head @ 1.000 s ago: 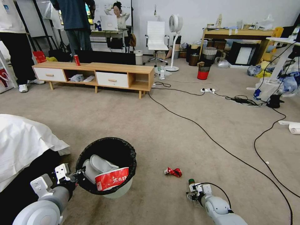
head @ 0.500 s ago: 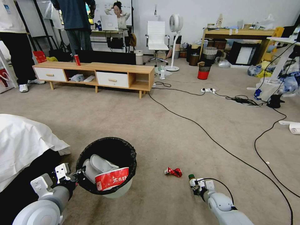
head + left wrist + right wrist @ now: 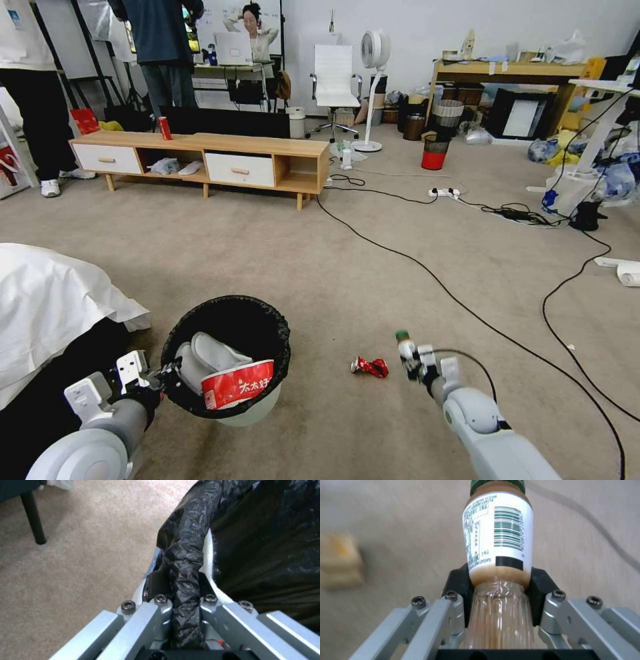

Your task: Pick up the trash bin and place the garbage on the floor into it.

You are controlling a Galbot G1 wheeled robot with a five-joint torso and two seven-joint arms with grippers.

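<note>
Left claw (image 3: 185, 605) is clamping the rim of the trash bin (image 3: 250, 413), pinching the black liner folded over the edge; in the head view the bin is hanging off the floor (image 3: 320, 267) at the robot's left front, so the pick-up part looks done.

Bin is already holding a red-and-white noodle cup (image 3: 237, 385) leaning against the near wall, plus pale crumpled pieces (image 3: 207, 353) behind it.

Right claw (image 3: 500, 580) is grasping the small green-capped bottle (image 3: 498, 537) around its lower body, black pads on either side, cap pointing away from the wrist. In the head view the bottle (image 3: 404, 343) is sitting clear of the carpet, to the right of the bin and well apart from it.

Left to do, judging from layout: bottle is not yet over the bin opening. A crushed red drink can is lying on the floor between bin and right claw, untouched. Other litter may be around; cannot tell from these views.

Estimate: roughly mid-task.
</note>
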